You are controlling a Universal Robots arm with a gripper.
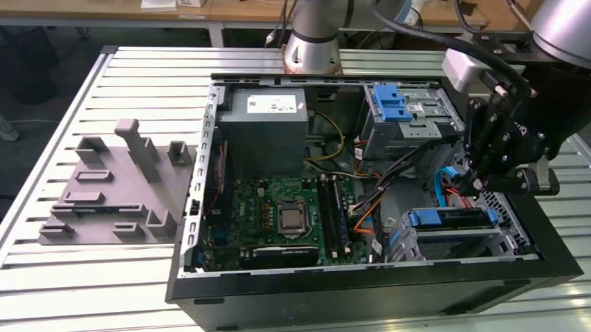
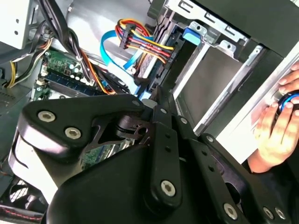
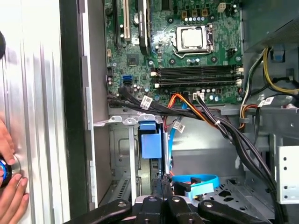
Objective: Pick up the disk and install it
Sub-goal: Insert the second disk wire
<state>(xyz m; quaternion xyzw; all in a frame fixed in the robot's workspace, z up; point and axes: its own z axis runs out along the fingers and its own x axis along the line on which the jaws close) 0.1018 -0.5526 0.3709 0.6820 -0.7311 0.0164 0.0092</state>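
The open black desktop computer case (image 1: 369, 290) lies on the slatted metal table (image 1: 55, 270). Inside it, in the drive bay at its front corner, sits the silver disk in its blue plastic carrier (image 1: 450, 218) — already seated. Just above that bay hangs the black gripper (image 1: 473, 185), fingers drawn together on nothing — a person's hand (image 2: 275, 133) rests outside the case.

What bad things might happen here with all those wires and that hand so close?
The gripper hangs inside the open computer case, right by loose cables; it might snag or tug one. The motherboard lies bare nearby, so a slip might knock it. A person's hand rests beside the case, close enough that the arm might bump it.
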